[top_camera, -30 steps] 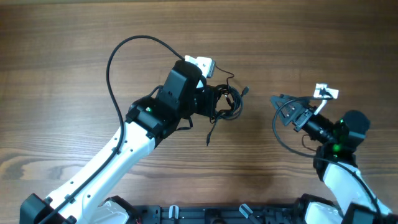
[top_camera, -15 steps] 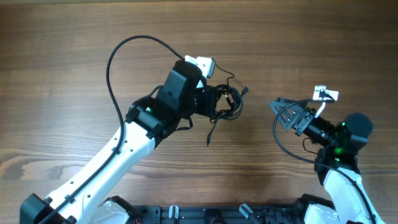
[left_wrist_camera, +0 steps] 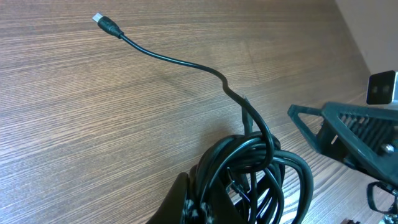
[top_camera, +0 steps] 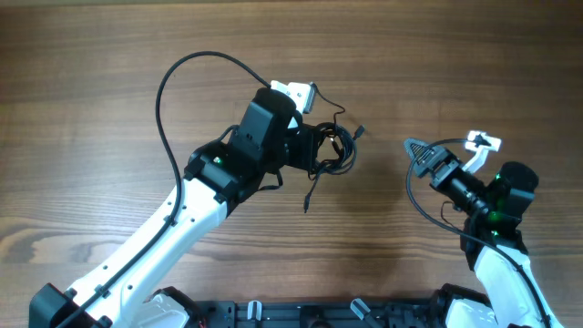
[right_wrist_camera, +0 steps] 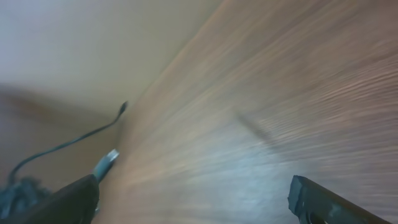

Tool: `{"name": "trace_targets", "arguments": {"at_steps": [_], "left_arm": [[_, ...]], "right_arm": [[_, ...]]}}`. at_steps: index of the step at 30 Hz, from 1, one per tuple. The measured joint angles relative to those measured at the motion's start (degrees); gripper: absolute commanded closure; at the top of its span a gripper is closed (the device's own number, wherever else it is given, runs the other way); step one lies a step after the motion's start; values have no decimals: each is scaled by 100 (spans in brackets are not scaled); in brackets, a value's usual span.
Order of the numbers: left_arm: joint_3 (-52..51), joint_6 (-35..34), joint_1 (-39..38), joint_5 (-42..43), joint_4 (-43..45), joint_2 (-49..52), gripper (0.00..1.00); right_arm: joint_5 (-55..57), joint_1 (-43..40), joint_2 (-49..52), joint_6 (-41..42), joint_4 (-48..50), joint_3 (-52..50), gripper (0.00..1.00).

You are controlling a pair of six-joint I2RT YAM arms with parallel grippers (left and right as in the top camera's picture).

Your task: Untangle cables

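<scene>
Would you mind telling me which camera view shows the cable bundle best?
The left wrist view: the cable bundle fills the foreground, coils sharp, one strand running out to a plug. Overhead shows it small, partly hidden by the left gripper. The right wrist view is blurred, catching only a strand at its left edge.

Overhead looks straight down on the table (top_camera: 91,55); both wrist views skim low, sharing the cables (left_wrist_camera: 242,146).

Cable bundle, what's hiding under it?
Wooden table shows around the cable bundle, so that is below it. One finger of the left gripper pokes out at its edge. The bundle covers its tips, so the grip cannot be seen.
</scene>
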Motion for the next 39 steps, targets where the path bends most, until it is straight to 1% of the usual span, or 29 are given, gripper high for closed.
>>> {"name": "trace_targets", "arguments": {"at_steps": [3,6,8,12,14,16,18,20,24,28,32,39], "left_arm": [[0,0,0,0,0,0,96],[0,0,0,0,0,0,96],[0,0,0,0,0,0,96],[0,0,0,0,0,0,96],[0,0,0,0,15,0,96],[-2,-22,0,-2,98,0,96],[-7,-127,0,-2,245,0,96],[-7,-299,0,-2,295,0,96],[-7,-533,0,-2,299,0,96],[-7,-560,0,-2,295,0,96],[-7,-382,0,-105,284,0,96],[-7,-310,0,-431,376,0,96]], "right_arm": [[483,0,0,0,-22,2,0],[713,0,-72,33,-420,98,0],[796,0,-306,55,-785,221,1],[868,0,-1178,83,-1366,476,0],[911,0,-1996,96,-2124,592,0],[911,17,-2297,96,-2535,623,0],[918,216,-2564,92,-3165,636,0],[920,529,-2677,90,-3523,638,0],[876,942,-2702,90,-3639,638,0],[640,981,-2704,98,-3768,643,0],[431,981,-2782,166,-4597,780,0],[417,984,-3401,103,-5198,1261,0]]}}
